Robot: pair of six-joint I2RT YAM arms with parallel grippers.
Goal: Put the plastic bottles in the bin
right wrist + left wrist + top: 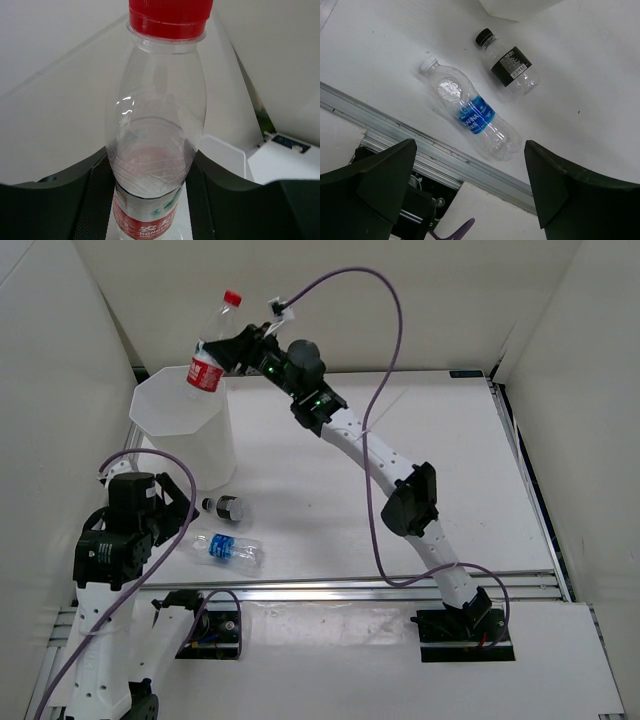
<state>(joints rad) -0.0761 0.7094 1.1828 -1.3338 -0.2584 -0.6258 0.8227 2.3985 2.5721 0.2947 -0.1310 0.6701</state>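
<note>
From above I see the right gripper (228,352) holding the red-capped bottle (208,365) cap-up at the far right rim of the bin (160,405). Its wrist view shows the jaws clamped on the bottle. The left gripper (470,195), jaws wide apart, hangs over the blue-labelled bottle (472,116) and the black-capped bottle (509,69). Both lie by the near edge of the table (420,440), with bare surface stretching to their right.

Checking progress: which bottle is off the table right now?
The red-capped bottle, held up in the right gripper near the bin rim. The blue-labelled bottle and the black-capped bottle lie on the table.
</note>
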